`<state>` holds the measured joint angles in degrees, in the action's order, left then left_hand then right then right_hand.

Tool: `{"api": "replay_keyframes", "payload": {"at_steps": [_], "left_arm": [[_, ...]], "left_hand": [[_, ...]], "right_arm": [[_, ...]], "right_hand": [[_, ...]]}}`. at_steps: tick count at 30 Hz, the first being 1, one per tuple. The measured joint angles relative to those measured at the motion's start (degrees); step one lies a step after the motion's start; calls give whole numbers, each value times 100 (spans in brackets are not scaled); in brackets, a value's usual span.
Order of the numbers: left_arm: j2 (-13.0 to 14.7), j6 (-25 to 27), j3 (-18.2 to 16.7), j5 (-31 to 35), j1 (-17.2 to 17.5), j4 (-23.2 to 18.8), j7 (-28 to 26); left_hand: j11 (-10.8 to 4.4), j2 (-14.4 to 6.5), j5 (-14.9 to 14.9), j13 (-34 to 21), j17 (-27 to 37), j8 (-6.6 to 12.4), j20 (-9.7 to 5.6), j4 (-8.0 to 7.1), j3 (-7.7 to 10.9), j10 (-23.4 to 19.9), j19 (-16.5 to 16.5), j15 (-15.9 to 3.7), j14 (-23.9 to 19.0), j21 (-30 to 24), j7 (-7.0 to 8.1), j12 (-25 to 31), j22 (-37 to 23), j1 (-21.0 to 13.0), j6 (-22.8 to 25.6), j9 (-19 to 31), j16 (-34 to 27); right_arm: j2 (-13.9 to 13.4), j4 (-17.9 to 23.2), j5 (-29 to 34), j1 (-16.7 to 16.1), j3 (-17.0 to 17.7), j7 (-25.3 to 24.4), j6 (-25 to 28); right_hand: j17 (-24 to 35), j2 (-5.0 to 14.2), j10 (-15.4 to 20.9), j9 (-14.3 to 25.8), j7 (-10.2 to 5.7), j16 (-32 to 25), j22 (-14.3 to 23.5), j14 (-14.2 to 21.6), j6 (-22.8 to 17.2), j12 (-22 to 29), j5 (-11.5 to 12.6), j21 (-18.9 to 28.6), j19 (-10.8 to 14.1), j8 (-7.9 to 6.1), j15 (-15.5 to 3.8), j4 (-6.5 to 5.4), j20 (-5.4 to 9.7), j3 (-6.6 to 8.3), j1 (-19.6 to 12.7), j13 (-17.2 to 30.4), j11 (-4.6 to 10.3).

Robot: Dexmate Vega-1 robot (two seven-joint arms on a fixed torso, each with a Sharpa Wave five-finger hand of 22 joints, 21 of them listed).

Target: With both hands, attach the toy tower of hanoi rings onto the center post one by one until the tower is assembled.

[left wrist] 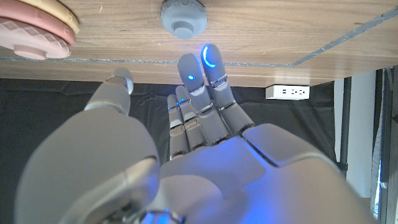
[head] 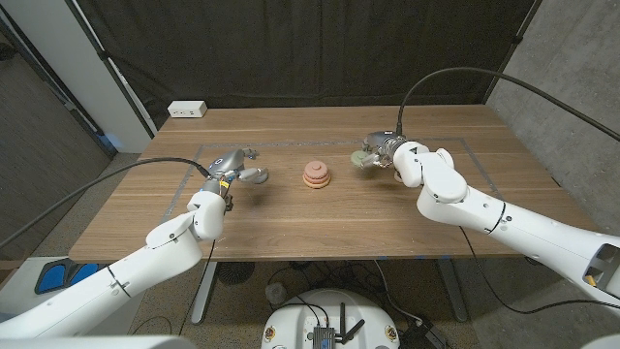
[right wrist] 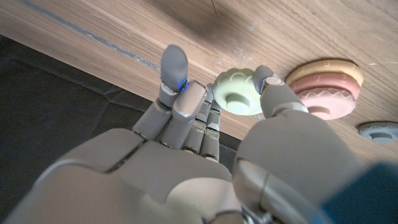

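Right hand (head: 386, 153) pinches the pale green ring (right wrist: 237, 95) between thumb and fingers, just right of the table's (head: 291, 218) middle. Beside it, mid-table, the partly built tower (head: 317, 174) carries pink and tan rings. Left hand (head: 229, 170) hovers with fingers apart, holding nothing, just by the blue-grey ring (left wrist: 183, 17). Likely step: carry the green ring over the post and lower it squarely.

Open surface (head: 291, 223) either side of the ring stack (head: 317, 174); grey ring (head: 254, 175) probably sits in the left approach.
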<state>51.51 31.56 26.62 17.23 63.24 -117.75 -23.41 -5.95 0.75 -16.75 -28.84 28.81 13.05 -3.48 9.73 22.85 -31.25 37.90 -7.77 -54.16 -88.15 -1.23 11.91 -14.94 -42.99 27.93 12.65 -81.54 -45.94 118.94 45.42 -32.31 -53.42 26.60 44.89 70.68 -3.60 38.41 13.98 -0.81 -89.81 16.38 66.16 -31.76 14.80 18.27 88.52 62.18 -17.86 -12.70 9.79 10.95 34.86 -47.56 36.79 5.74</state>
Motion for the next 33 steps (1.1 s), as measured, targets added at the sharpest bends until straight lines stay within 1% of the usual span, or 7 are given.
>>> {"api": "replay_keyframes", "payload": {"at_steps": [2,8,16,23,29,31,33], "left_arm": [[0,-3,0,-5,0,0,-10],[-17,-13,2,-28,-13,41,-33],[29,-50,-19,-55,-4,48,-45],[102,-106,-91,-95,37,39,-45],[152,-150,-144,-129,66,26,-34],[163,-163,-155,-134,72,26,-34],[166,-181,-161,-135,75,26,-34]], "left_hand": [[0,0,0,0,0,-41,0,-1,1,0,0,0,0,0,0,0,5,0,0,0,0],[1,0,0,0,0,-41,0,-32,32,0,0,0,0,0,0,0,-11,0,0,0,0],[1,1,0,1,0,-41,0,-32,32,1,0,0,0,0,0,0,-5,1,0,0,0],[1,38,0,1,0,-41,0,-32,32,1,0,0,1,0,0,0,5,38,0,0,0],[-18,38,0,1,0,-41,0,-32,32,-20,0,0,1,0,1,0,5,38,1,0,39],[-16,38,0,2,0,-41,-27,-32,31,-22,27,0,1,0,1,0,5,38,1,0,39],[-11,38,0,1,0,-41,-31,-32,31,-28,31,5,-35,0,22,0,5,38,22,0,39]], "right_arm": [[22,-10,0,0,16,0,0],[139,-75,67,0,93,39,-358],[296,-106,168,-4,151,54,-608],[403,-107,215,-26,186,66,-680],[519,-111,402,-21,190,188,-836],[560,-122,449,0,186,228,-875],[596,-137,504,21,174,265,-917]], "right_hand": [[0,0,0,0,0,0,0,0,0,0,-2,0,0,-11,0,0,0,0,0,17,0],[0,0,0,0,0,0,0,22,0,-2,18,0,0,-11,23,0,0,0,0,25,0],[0,0,0,0,0,0,28,30,0,-22,39,0,32,-10,31,0,31,0,0,25,0],[0,0,11,0,0,0,44,30,0,-23,39,-30,31,-9,31,0,31,0,0,25,-11],[-1,0,32,1,1,0,53,45,-1,-67,39,-42,31,5,16,0,31,0,0,24,-31],[0,0,32,1,1,0,53,51,-1,-68,39,-42,31,8,10,0,31,0,0,23,-30],[0,0,32,1,31,0,45,51,-31,-68,38,-42,31,15,10,0,31,0,0,23,-31]]}}
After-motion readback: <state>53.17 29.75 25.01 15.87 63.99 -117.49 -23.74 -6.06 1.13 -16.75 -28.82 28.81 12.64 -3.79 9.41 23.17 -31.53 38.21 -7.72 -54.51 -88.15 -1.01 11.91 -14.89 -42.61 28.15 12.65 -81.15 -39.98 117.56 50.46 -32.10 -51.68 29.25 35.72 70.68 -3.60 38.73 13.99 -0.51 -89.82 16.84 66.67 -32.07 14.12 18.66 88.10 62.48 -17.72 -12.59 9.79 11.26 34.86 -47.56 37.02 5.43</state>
